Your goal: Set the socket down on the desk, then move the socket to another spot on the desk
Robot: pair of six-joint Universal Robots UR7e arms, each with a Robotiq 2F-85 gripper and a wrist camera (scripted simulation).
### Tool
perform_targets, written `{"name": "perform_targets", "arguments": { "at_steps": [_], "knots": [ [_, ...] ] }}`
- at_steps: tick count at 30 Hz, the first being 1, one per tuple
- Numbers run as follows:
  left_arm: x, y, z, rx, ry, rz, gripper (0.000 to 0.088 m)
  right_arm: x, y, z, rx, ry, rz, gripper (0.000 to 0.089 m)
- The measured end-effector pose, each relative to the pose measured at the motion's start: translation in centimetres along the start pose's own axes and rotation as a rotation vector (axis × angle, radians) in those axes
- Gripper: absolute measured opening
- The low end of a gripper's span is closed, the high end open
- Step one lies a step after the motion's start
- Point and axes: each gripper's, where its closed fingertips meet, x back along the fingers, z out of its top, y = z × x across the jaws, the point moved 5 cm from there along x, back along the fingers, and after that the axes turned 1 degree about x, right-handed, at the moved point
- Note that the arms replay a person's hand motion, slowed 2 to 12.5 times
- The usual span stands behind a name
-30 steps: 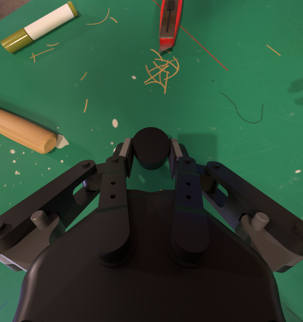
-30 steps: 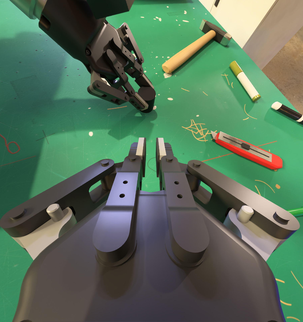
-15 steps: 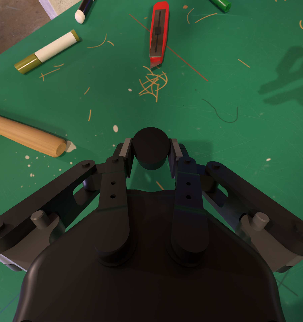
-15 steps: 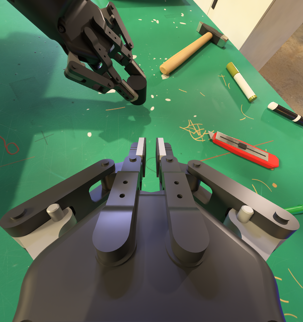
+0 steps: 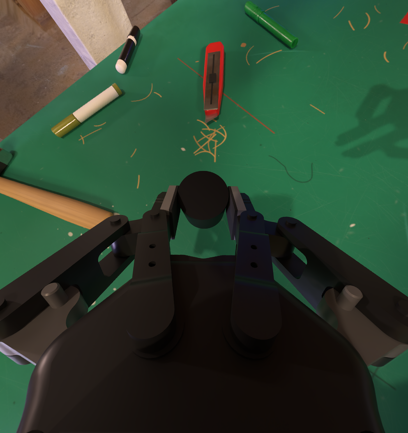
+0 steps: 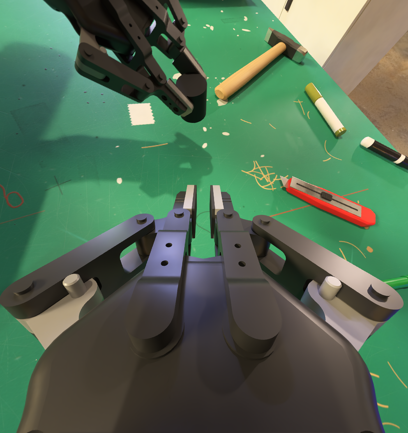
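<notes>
The socket is a short black cylinder. My left gripper is shut on it, one pad on each side, and holds it above the green desk. In the right wrist view the socket hangs clear of the desk in the left gripper, with its shadow on the mat below. My right gripper is empty, its pads nearly together with a narrow gap, low over the desk and nearer than the socket.
A wooden hammer lies right of the socket. An olive-and-white marker, a black marker and a red utility knife lie toward the desk's right edge. A green marker lies farther off.
My left gripper has risen from the desk with the socket in it and come nearer to the right wrist camera. The right gripper has not moved.
</notes>
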Motion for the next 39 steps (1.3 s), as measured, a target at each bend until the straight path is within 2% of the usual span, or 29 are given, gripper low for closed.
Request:
{"name": "perform_targets", "arguments": {
  "at_steps": [5, 10, 15, 18, 24, 28, 34, 39],
  "knots": [
    [-0.4, -0.3, 1.1, 0.001, -0.008, -0.025, 0.0358, 0.0, -0.1, 0.0, 0.004, -0.002, -0.001, 0.0102],
    [-1.0, -0.1, 2.3, 0.039, 0.008, -0.074, 0.0358, 0.1, -0.1, 0.2, 0.008, 0.0, -0.004, 0.0101],
    [-1.5, 1.4, 3.4, 0.065, 0.04, -0.124, 0.0358, 0.3, -0.2, 0.3, 0.011, 0.003, -0.01, 0.01],
    [-1.9, 2.5, 3.5, 0.043, 0.043, -0.129, 0.0358, 0.4, -0.1, 0.3, 0.013, 0.006, -0.013, 0.01],
    [-2.7, 3.9, 2.9, -0.064, 0.021, -0.052, 0.0358, 0.7, 0.0, 0.4, 0.011, 0.01, -0.018, 0.0099],
    [-3.2, 5.1, 2.0, -0.103, -0.001, -0.055, 0.0358, 0.9, 0.1, 0.3, 0.009, 0.012, -0.022, 0.0098],
    [-3.7, 6.8, 1.0, -0.054, 0.001, -0.122, 0.0358, 1.2, 0.3, 0.3, 0.005, 0.017, -0.027, 0.0098],
    [-4.1, 7.2, 0.1, -0.027, -0.018, -0.118, 0.0358, 1.3, 0.5, 0.3, 0.002, 0.022, -0.029, 0.0098]
  ]
}}
